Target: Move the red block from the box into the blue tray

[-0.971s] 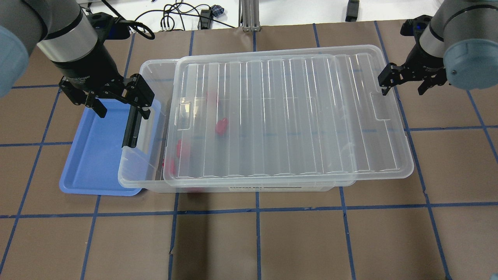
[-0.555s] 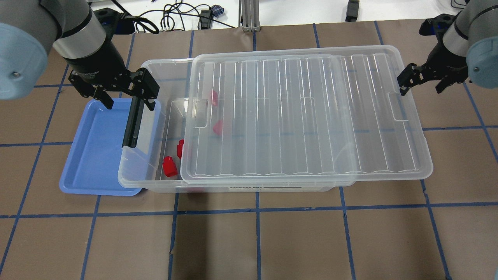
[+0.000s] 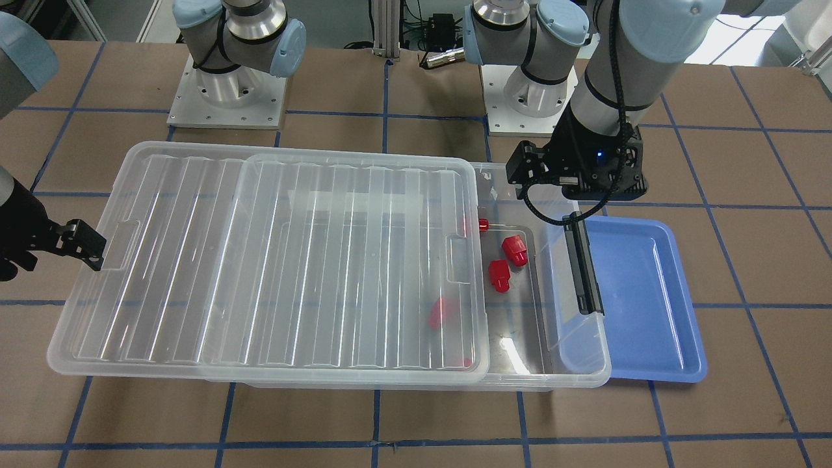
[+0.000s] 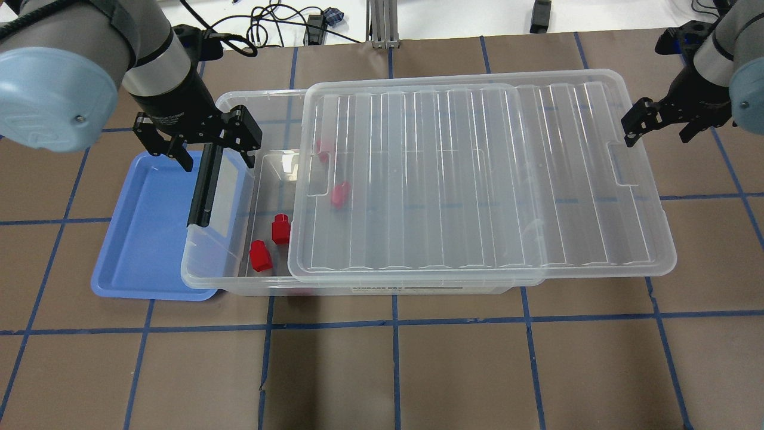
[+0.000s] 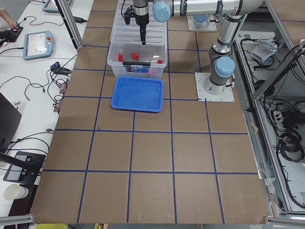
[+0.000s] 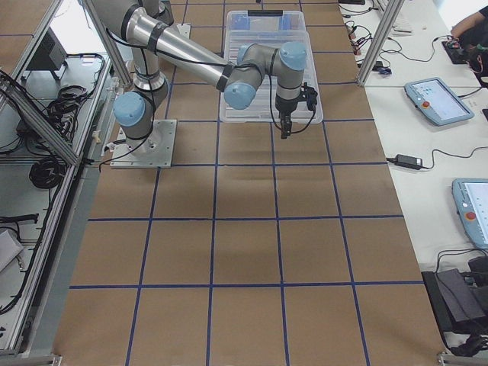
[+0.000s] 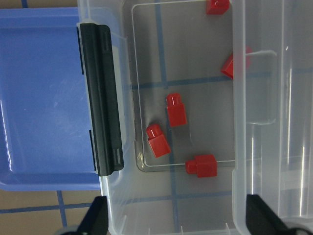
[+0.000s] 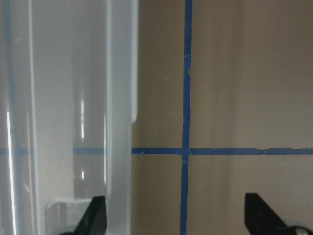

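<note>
The clear box point(image 4: 200, 276) lies across the table with its ribbed lid point(image 4: 477, 179) slid to the right, so its left end is uncovered. Two red blocks point(image 4: 280, 229) point(image 4: 260, 255) lie in the uncovered end; others show dimly under the lid point(image 4: 339, 194). The left wrist view shows several red blocks point(image 7: 176, 108) on the box floor. The blue tray point(image 4: 143, 239) lies empty to the left of the box, partly under its end. My left gripper point(image 4: 212, 152) is open above the box's black handle point(image 4: 203, 188). My right gripper point(image 4: 659, 131) is open, and the lid's right edge point(image 8: 122, 98) shows between its fingers.
The table is brown paper with blue tape lines. Cables and a metal post point(image 4: 382, 24) lie beyond the far edge. The arm bases point(image 3: 227, 97) stand behind the box in the front-facing view. The lid overhangs the box's right end.
The lid has slid to the right along with my right gripper, uncovering two red blocks at the box's left end. My left gripper has moved slightly right, still over the box's end.
</note>
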